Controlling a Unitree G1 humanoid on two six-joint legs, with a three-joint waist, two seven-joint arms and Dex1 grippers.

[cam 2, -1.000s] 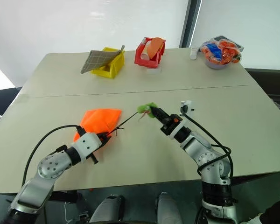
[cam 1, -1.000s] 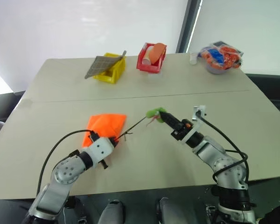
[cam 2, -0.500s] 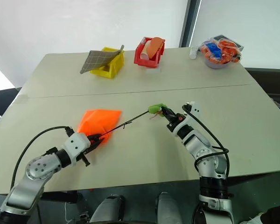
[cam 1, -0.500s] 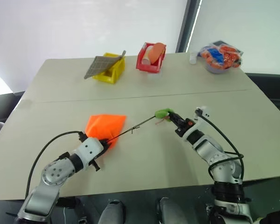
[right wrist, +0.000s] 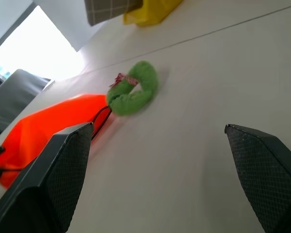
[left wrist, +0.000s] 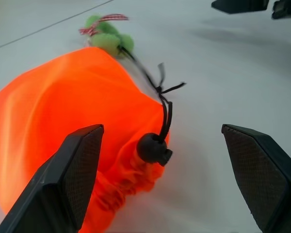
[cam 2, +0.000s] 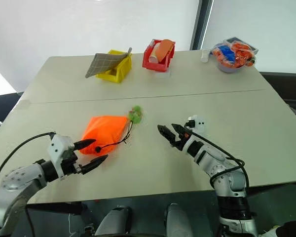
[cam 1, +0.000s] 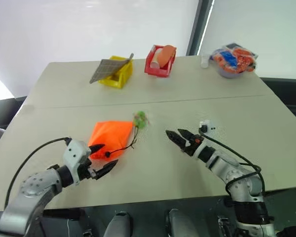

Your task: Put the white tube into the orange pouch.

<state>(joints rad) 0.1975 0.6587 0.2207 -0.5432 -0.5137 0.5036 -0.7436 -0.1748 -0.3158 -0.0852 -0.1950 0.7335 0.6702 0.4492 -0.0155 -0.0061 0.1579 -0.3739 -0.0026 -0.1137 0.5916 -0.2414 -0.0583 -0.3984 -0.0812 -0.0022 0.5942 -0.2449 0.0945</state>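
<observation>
**Both grippers open, pouch lying cinched on the table**

I take the orange pouch [cam 1: 110,137] as my landmark. It lies flat on the beige table [cam 1: 153,89], its neck gathered tight by a black cord [left wrist: 164,108] with a round black stopper [left wrist: 152,148]. The cord runs from the neck to a fuzzy green tag [right wrist: 134,89] with a scrap of red-and-white ribbon, lying just beside the pouch's far right corner.

My left gripper [cam 1: 100,159] sits at the pouch's gathered neck, fingers spread wide and holding nothing; one tip lies right at the fabric edge, and I cannot tell whether it touches. My right gripper [cam 1: 177,137] hovers well to the right of the pouch, fingers apart, also empty.

The white tube is at the far edge of the table, towards the right.

Far beyond the pouch stand a yellow bin [cam 1: 117,74] with a grey checked cloth [cam 1: 106,67], a red bin [cam 1: 160,61], and a bowl of packets [cam 1: 232,60]. No writing is legible anywhere.
</observation>
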